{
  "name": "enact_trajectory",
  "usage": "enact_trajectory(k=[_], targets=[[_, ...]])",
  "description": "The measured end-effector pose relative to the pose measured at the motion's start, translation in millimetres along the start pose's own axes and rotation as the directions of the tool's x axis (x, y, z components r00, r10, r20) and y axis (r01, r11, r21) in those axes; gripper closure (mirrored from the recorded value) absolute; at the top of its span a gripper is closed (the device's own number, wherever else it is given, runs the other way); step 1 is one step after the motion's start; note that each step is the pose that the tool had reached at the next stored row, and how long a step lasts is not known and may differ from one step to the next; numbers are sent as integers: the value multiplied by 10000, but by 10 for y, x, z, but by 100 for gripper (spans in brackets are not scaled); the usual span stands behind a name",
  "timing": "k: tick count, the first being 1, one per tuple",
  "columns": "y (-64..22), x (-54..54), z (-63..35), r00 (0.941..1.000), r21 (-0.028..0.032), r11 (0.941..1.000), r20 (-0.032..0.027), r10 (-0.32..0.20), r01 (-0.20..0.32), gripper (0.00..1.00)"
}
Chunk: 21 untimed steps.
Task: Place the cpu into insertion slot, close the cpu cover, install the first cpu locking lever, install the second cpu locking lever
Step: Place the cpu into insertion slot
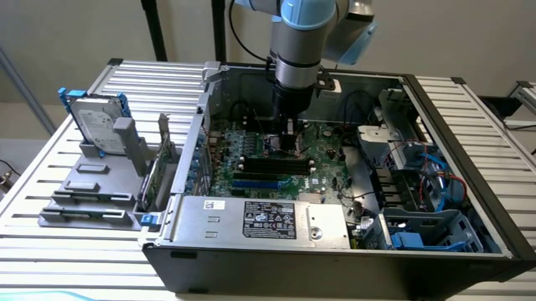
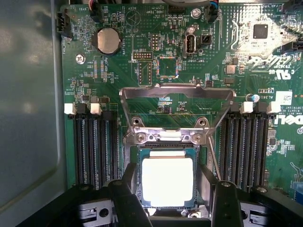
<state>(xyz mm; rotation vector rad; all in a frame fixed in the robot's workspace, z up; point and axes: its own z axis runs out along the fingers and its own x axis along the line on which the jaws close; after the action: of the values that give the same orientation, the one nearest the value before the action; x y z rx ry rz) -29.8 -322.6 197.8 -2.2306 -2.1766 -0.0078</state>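
The cpu [image 2: 167, 182], a pale square chip, lies flat in the insertion slot [image 2: 137, 156] on the green board. My gripper [image 2: 174, 191] hangs right over it with its jaws apart. One dark finger [image 2: 129, 196] stands beside one edge of the chip, and the other finger [image 2: 224, 203] stands close beside the opposite edge. The cpu cover [image 2: 177, 91], a silvery frame with a window, stands flipped up from its hinge beyond the socket. A thin wire locking lever [image 2: 214, 158] runs along one side of the socket. In the exterior view the gripper [image 1: 289, 143] is low over the motherboard [image 1: 322, 169] inside the open case.
Black memory slots [image 2: 94, 146] flank the socket on both sides. A grey power supply box [image 1: 260, 219] sits at the case's near edge, with cables and a blue drive cage [image 1: 427, 232] on the exterior view's right. A hard drive [image 1: 96, 122] and grey fixtures stand on the exterior view's left.
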Motion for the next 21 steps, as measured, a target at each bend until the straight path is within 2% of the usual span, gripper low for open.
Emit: enact_trajectory(k=[21], targets=[[-10, 23, 1, 9999, -3, 9999, -2, 117, -117, 38]])
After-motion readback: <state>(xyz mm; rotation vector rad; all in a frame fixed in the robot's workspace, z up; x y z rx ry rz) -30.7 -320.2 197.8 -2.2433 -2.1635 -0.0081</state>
